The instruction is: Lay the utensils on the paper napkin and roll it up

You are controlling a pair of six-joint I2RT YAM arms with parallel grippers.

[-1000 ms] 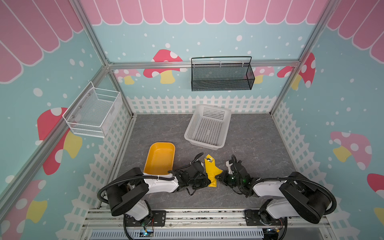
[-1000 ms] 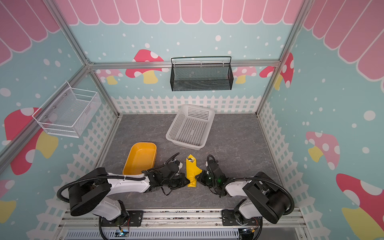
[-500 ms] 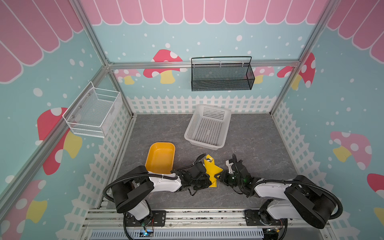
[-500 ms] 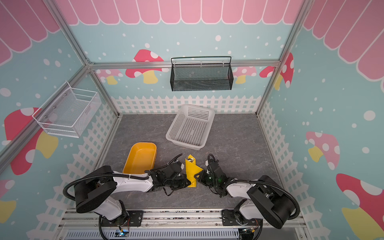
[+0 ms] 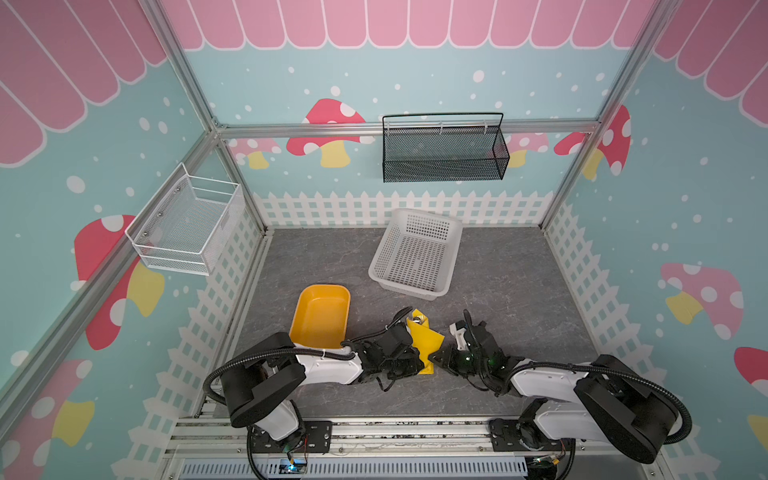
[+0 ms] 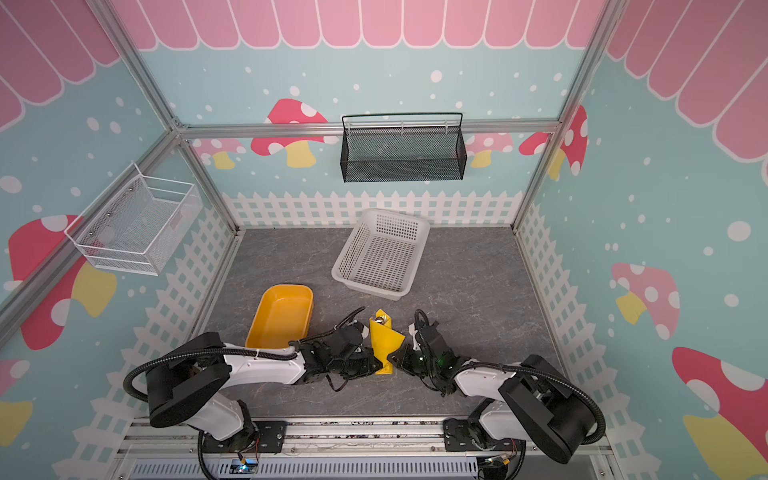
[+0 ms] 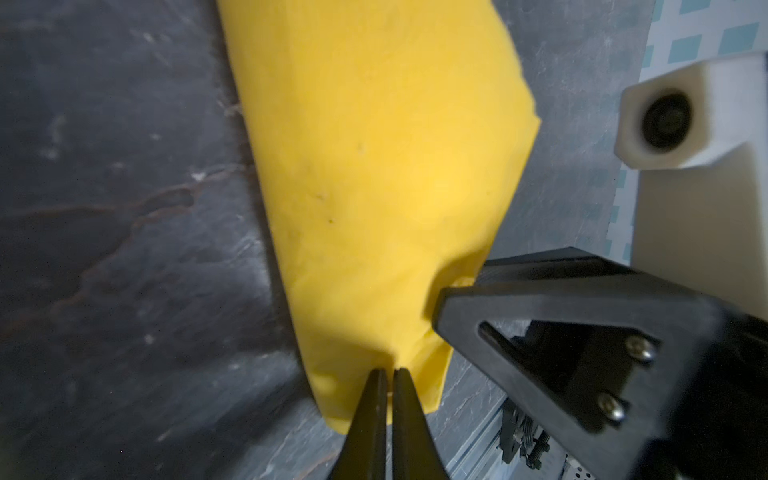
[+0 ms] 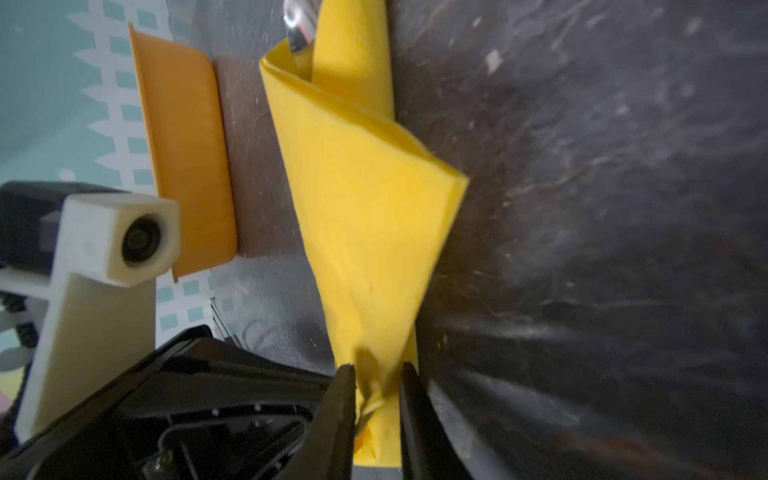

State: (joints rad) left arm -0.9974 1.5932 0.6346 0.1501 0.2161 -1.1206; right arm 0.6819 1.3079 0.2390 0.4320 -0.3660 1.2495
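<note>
The paper napkin lies near the front of the grey floor, folded into a loose long wrap with one corner jutting right. Shiny utensils poke out of its far end; the rest of them is hidden inside. My left gripper is shut on a fold at the napkin's near end. From the other side, my right gripper has its jaws a little apart with napkin loose between them.
An orange-yellow tray lies just left of the napkin. A white perforated basket stands behind it. A black mesh basket hangs on the back wall and a white wire basket on the left wall.
The right gripper has let go and is closing again on the napkin's near end. The napkin's flap now spreads out to the right. The left gripper stays clamped.
</note>
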